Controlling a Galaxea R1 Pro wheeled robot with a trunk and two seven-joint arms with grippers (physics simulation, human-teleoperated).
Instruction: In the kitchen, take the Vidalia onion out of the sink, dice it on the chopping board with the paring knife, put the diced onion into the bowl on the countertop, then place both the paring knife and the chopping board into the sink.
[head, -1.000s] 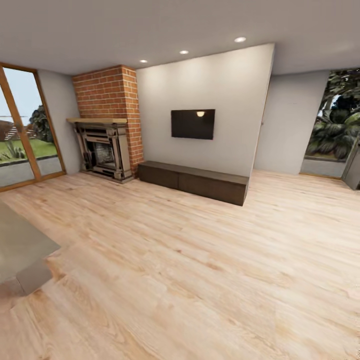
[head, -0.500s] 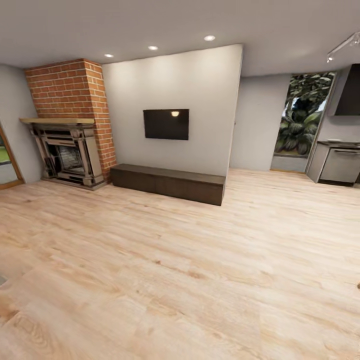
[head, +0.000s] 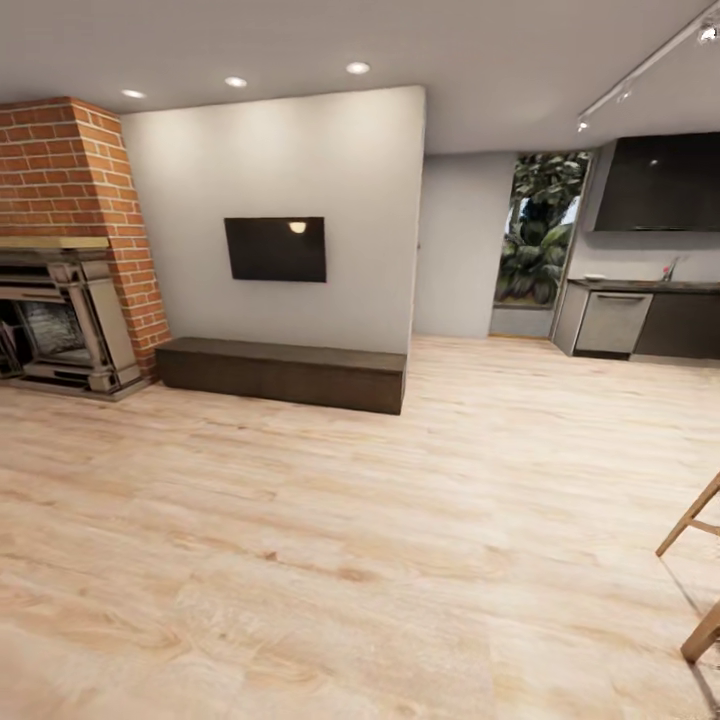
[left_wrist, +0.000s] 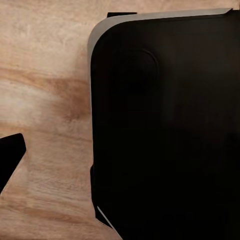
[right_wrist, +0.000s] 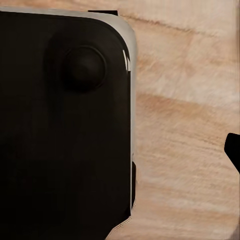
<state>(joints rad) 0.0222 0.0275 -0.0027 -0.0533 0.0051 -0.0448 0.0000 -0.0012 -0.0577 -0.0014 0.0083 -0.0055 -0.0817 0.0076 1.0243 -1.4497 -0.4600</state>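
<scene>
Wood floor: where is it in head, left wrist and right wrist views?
Head: wood floor covers the lower half, up to the TV wall.
Left wrist: the wood floor lies beside a black rounded panel.
Right wrist: the same, floor beside panel.
Shared landmark: the light plank grain.

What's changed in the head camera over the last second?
The camera has turned to the right, not the room: the brick fireplace, wall TV and low bench slid left, the glass door left the picture, and the kitchen counter and a wooden stool leg came in at right. Nothing was gripped or released.
</scene>
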